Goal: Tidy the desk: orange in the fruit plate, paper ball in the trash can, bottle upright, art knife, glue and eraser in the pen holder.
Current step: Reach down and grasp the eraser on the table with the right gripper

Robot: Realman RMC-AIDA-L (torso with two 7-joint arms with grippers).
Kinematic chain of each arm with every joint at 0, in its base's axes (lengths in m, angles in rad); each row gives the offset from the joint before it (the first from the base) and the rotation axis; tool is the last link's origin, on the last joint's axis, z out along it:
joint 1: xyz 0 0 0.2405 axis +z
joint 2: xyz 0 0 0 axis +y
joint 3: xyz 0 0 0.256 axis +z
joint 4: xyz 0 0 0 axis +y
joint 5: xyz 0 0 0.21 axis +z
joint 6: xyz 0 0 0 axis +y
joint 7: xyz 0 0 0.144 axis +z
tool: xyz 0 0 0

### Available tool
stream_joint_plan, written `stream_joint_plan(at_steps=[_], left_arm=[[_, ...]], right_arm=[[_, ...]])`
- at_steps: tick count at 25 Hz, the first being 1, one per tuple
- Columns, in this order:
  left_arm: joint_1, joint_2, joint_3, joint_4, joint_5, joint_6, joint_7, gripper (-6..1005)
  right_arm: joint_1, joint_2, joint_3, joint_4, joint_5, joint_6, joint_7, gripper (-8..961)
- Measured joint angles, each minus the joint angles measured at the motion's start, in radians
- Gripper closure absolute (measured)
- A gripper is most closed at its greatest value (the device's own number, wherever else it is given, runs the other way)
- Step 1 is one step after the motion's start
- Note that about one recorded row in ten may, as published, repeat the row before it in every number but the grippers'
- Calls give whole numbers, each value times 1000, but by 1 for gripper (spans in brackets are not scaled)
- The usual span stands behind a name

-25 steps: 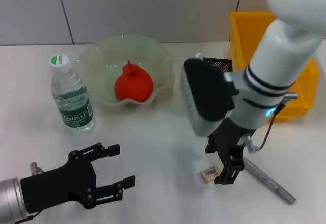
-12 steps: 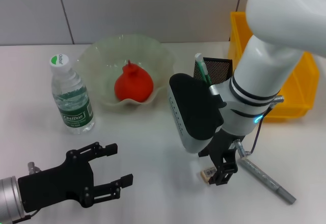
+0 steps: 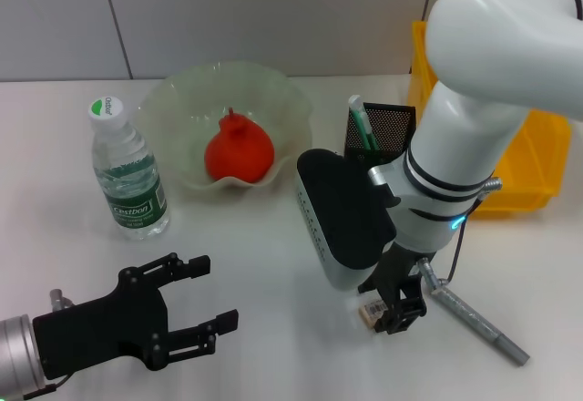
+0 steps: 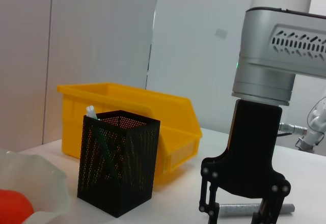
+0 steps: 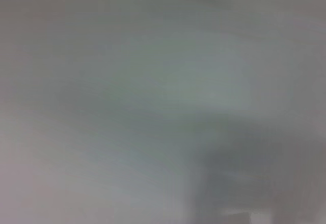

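Head view, read left to right. Left claw (image 3: pixel 196 314) — parked at the near left corner of the desk (image 3: pixel 273 246), fingers spread wide and empty. The bottle (image 3: pixel 127 171) stands upright with its cap on, at the left, just beside the fruit plate (image 3: pixel 178 105), whose wavy bowl holds the orange (image 3: pixel 239 150). Right of the plate is the pen holder (image 3: pixel 387 128), with the art knife (image 3: pixel 361 118) standing in it, tip up; the trash can (image 3: pixel 537 169) lies behind and to the right of it. No paper ball is to be seen on the desk.

The right claw (image 3: pixel 396 310) points straight down at the near centre-right. The eraser (image 3: pixel 374 310) lies flat on the desk at the claw's left side, touching or nearly touching the left finger; whether it sits between the fingers or just outside them cannot be told. The fingers appear narrowly parted, not yet clamped on anything. The glue (image 3: pixel 474 321) lies flat just right of the claw, its long axis running from far-left to near-right.

Judgement: the eraser is the piece in hand, and the right arm is much the nearer — the left claw is well apart from it. The coming grasp turns on a small leftward centring over the block before closing.
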Motion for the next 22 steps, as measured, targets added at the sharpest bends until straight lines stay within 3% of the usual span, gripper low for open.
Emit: stream_joint_plan(at_steps=[14, 22], left_arm=[[0, 0, 0, 0, 0, 0, 0, 187], [0, 1, -1, 0, 0, 0, 0, 186]], right_arm=[[-3, 0, -59, 9, 24, 44, 0, 502], [-2, 0, -71, 10, 24, 51, 2, 597]])
